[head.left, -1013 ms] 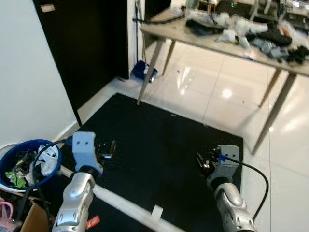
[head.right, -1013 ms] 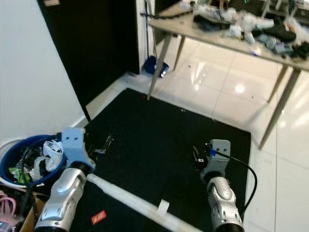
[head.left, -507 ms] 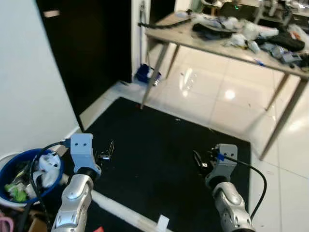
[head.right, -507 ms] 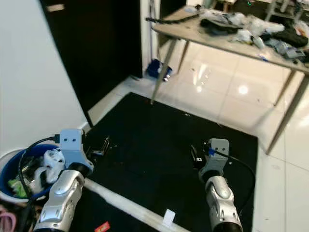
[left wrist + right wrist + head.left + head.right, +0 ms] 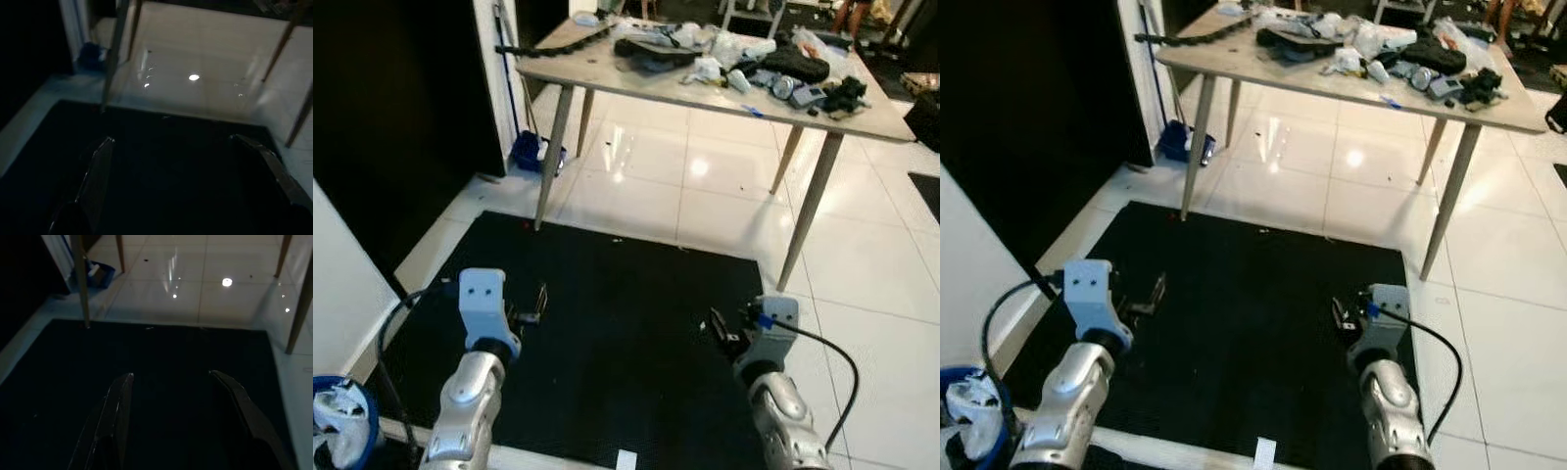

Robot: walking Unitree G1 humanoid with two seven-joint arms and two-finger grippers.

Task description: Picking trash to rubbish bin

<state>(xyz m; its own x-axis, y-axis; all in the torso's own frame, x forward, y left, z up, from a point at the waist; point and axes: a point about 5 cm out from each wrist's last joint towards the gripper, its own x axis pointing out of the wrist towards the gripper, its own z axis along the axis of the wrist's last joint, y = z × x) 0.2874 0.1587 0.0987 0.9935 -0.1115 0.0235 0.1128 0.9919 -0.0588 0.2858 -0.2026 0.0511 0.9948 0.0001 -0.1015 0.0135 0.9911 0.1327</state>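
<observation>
The blue rubbish bin (image 5: 327,433) sits at the lower left edge, against the white wall, with crumpled white trash (image 5: 972,422) in it. A small white scrap (image 5: 1264,451) lies on the floor at my feet, between the arms. My left gripper (image 5: 534,304) hovers over the black mat (image 5: 617,313), open, with nothing between its fingers (image 5: 100,166). My right gripper (image 5: 717,328) is held low over the mat's right side, also open and empty, its fingers (image 5: 117,406) spread above the dark mat.
A long table (image 5: 607,70) on slanted legs, piled with clutter, stands ahead on the glossy white tiles. A blue object (image 5: 530,154) lies by its left leg next to a dark doorway (image 5: 401,88). White tiles (image 5: 871,323) run along the mat's right side.
The view has swung right and up, so the bin has slid to the lower left corner and more table shows. Both arms have swung with the view, grippers open.
</observation>
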